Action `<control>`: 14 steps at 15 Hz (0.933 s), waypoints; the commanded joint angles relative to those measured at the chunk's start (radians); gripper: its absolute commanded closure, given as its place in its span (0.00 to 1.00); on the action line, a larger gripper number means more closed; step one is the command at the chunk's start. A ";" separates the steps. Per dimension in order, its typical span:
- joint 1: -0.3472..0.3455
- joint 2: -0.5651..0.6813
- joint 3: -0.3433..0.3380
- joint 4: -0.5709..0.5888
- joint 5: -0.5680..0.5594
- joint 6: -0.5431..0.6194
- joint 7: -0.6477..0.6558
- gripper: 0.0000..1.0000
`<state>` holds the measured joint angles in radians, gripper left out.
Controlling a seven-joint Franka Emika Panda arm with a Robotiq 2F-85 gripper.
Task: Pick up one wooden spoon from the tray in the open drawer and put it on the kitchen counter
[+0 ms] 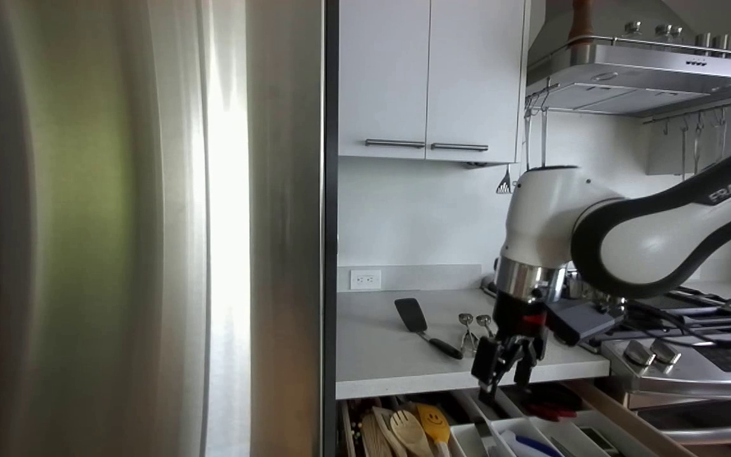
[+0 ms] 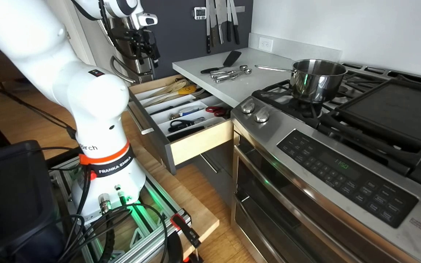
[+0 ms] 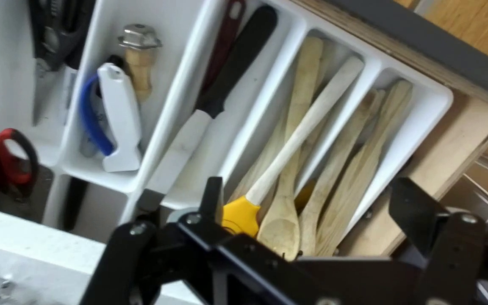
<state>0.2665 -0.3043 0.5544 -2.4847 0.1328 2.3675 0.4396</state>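
A pale wooden spoon (image 3: 278, 231) lies bowl up in a compartment of the white tray (image 3: 436, 103), partly under the white handle of a yellow spatula (image 3: 240, 216). Other wooden utensils (image 3: 350, 186) lie beside it; they also show in both exterior views (image 1: 411, 433) (image 2: 172, 87). The drawer (image 2: 201, 142) is pulled open with the tray inside. My gripper (image 3: 307, 188) is open and empty above the drawer, its fingers on either side of the wooden utensils in the wrist view. It also shows in both exterior views (image 1: 504, 381) (image 2: 151, 54). The white kitchen counter (image 1: 372, 336) is behind the drawer.
A black spatula (image 1: 411, 316) and metal scoops (image 1: 467, 330) lie on the counter. The counter's front edge (image 3: 36, 241) overhangs the drawer's back. The gas stove (image 2: 389, 113) with a steel pot (image 2: 316, 82) adjoins it. A steel fridge (image 1: 137, 228) stands beside the counter.
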 commanded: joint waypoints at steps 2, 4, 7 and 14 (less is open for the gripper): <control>0.025 0.318 -0.036 0.133 0.067 0.180 0.001 0.00; 0.037 0.422 -0.065 0.183 0.047 0.235 0.033 0.00; 0.067 0.570 -0.103 0.263 0.122 0.315 -0.018 0.00; 0.096 0.647 -0.134 0.305 0.147 0.338 -0.031 0.00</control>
<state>0.3286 0.3497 0.4538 -2.1806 0.2510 2.7102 0.4294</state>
